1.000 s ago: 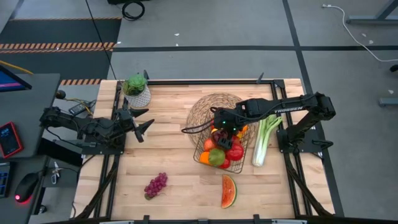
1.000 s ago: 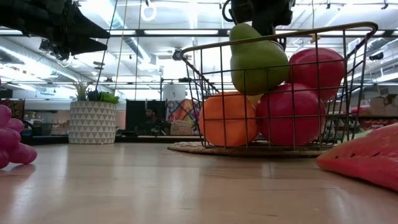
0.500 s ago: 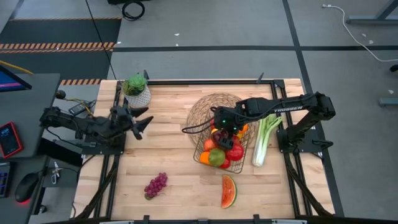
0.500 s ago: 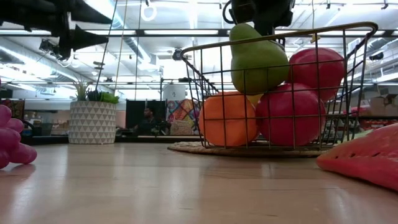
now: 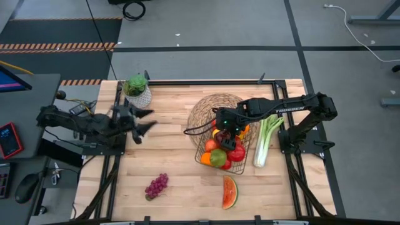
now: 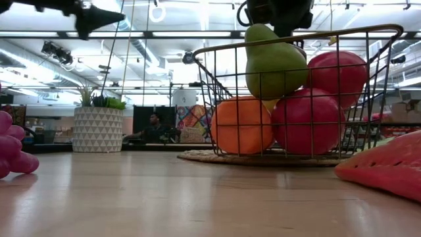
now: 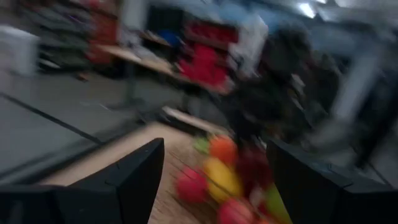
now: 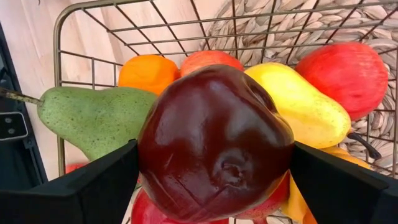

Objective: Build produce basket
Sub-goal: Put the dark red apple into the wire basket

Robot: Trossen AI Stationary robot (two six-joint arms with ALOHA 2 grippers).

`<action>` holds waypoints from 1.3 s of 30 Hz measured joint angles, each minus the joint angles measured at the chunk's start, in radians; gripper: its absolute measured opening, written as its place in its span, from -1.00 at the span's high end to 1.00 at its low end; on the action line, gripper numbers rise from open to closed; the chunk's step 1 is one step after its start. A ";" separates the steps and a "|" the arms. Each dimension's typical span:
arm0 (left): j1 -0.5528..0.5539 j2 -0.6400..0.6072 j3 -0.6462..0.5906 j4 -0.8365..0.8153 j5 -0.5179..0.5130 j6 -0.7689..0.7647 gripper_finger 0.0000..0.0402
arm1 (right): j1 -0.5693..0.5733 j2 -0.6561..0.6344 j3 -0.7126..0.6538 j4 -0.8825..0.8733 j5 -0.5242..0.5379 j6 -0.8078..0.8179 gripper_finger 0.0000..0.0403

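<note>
The wire basket [image 5: 220, 149] stands by the woven mat [image 5: 212, 107], which partly lies under it. It holds a green pear [image 8: 87, 119], an orange [image 8: 148, 71], a yellow piece [image 8: 301, 102] and red apples [image 8: 348, 71]. My right gripper [image 5: 229, 137] is over the basket, open around a dark red apple [image 8: 214, 143]. My left gripper [image 5: 141, 122] is open and empty, in the air near the table's left edge. Purple grapes [image 5: 156, 185], a watermelon slice [image 5: 230, 192] and a celery stalk [image 5: 267, 139] lie on the table. My right gripper has the dark red apple between its two open fingers [image 8: 81, 190]. The fingers come from above, pointing down into the basket. The apple sits above the pear and the yellow piece; whether it touches them I cannot tell.
A leafy plant in a white pot [image 5: 137, 91] stands at the far left, close behind my left gripper. The bare table [image 5: 181, 169] lies between the grapes and the basket. A person [image 6: 154, 125] sits in the room beyond the table.
My left gripper has risen, gone a little toward the table's right edge and turned, staying open.
</note>
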 joint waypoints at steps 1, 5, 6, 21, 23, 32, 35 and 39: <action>0.009 0.042 0.016 -0.008 0.057 -0.001 -0.43 | 0.000 0.000 0.000 0.000 0.000 -0.008 -0.99; 0.042 0.230 0.073 -0.014 0.171 -0.013 -0.43 | 0.000 0.000 0.000 0.003 0.000 -0.015 -0.99; 0.051 0.275 0.085 -0.015 0.171 -0.015 -0.43 | 0.000 0.000 0.000 0.003 -0.001 -0.013 -0.99; 0.177 0.756 0.325 0.136 0.293 0.050 -0.43 | 0.012 -0.066 0.062 0.016 -0.021 -0.082 -0.99; 0.187 0.797 0.331 0.234 0.311 0.084 -0.43 | 0.011 -0.069 0.063 0.024 -0.018 -0.087 -0.99; 0.274 0.976 0.351 0.530 0.474 0.024 -0.43 | 0.017 -0.066 0.063 0.067 0.025 -0.099 -0.99; 0.287 1.049 0.401 0.541 0.507 -0.020 -0.43 | 0.017 -0.066 0.063 0.078 0.042 -0.113 -0.99; 0.288 1.126 0.498 0.536 0.559 -0.007 -0.43 | 0.017 -0.051 0.063 0.061 0.053 -0.113 -0.98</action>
